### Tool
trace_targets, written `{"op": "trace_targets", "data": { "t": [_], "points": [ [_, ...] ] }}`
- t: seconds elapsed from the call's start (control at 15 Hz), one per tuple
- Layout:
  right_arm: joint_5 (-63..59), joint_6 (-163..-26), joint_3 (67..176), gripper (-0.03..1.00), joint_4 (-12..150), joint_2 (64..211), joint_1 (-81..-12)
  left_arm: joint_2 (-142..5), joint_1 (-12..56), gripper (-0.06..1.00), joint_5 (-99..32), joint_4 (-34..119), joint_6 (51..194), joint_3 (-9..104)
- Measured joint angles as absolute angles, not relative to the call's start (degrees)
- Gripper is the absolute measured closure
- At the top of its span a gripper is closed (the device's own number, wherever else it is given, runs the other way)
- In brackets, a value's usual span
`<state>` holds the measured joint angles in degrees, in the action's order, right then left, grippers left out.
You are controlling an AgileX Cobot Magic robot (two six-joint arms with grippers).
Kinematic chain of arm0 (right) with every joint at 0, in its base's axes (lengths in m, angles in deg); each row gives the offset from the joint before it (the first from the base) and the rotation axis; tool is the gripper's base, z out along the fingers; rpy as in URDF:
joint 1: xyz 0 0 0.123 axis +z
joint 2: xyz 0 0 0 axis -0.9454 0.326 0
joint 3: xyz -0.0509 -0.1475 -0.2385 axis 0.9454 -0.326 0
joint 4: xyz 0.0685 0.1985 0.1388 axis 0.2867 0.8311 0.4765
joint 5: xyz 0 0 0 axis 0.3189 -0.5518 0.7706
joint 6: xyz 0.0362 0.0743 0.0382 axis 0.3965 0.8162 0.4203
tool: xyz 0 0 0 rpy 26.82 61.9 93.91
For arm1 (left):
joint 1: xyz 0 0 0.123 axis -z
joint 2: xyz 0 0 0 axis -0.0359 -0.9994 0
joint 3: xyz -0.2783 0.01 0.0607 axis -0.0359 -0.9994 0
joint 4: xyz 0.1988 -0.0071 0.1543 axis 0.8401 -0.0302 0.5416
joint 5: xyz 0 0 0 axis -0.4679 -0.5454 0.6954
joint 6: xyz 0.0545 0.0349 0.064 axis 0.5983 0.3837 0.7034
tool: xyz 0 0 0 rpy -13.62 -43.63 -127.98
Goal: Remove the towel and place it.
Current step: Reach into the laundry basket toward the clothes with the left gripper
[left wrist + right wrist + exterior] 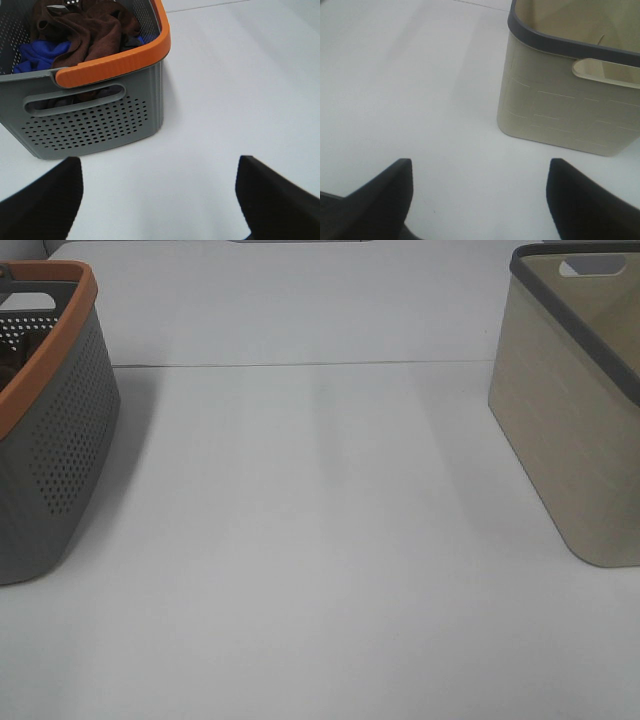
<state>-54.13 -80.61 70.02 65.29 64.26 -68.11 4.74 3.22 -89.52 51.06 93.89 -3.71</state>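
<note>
The dark brown towel (92, 27) lies crumpled inside the grey perforated basket (90, 125) with an orange rim, on top of a blue cloth (40, 54). That basket (50, 430) stands at the left edge of the exterior view, where the towel is barely visible. My left gripper (159, 192) is open over the white table, short of the basket's handle side, with nothing between its fingers. My right gripper (479, 195) is also open and empty, facing the beige basket (560, 110). Neither arm shows in the exterior view.
The beige basket (575, 410) with a dark grey rim stands at the right edge of the white table (320, 540), and it looks empty inside. A seam in the table runs across the back between the two baskets.
</note>
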Motion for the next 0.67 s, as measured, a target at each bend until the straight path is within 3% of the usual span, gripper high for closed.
{"op": "trace_targets", "data": {
  "t": [0.67],
  "points": [
    [-54.13,-80.61,70.02,0.25,65.29,64.26,-68.11,4.74,3.22,0.15,-89.52,51.06,93.89,-3.71]
  ]
}}
